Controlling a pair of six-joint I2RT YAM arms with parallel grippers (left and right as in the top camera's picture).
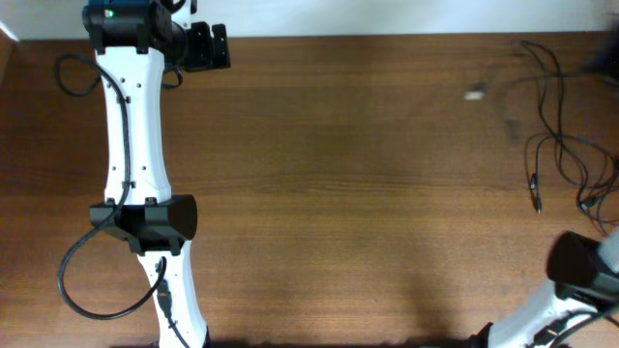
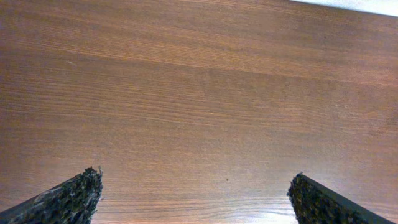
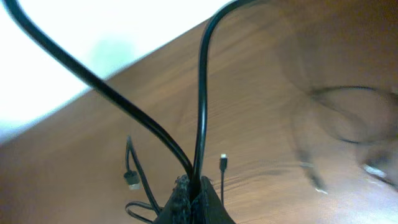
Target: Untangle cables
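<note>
Table (image 1: 338, 193): brown wood grain, fills the overhead view; a white strip runs along its far edge.
Left arm (image 1: 135, 126): white links with black joints, stretched along the left side of the table from the near edge to the far edge. A thick black lead loops off it near the base.
Right arm (image 1: 546, 314): only partly in the overhead view, at the near right corner.
Cables (image 3: 200, 93): thin black strands. In the overhead view they lie loose at the far right of the table, well apart from the left arm. From the right wrist, two strands rise out of the pinch and arc away upward. More loops lie on the wood to the right, too blurred to trace.
Left gripper (image 2: 196, 202): hangs over bare wood at the far left; its two dark tips stand wide apart with nothing between them.
Right gripper (image 3: 193, 190): fingers pressed together, clamping the cables where the two strands meet.
Small plug (image 3: 222, 163): pale-tipped strand end, just right of the clamped fingers.
Wider plug (image 3: 131, 180): strand end to the left of the fingers.
</note>
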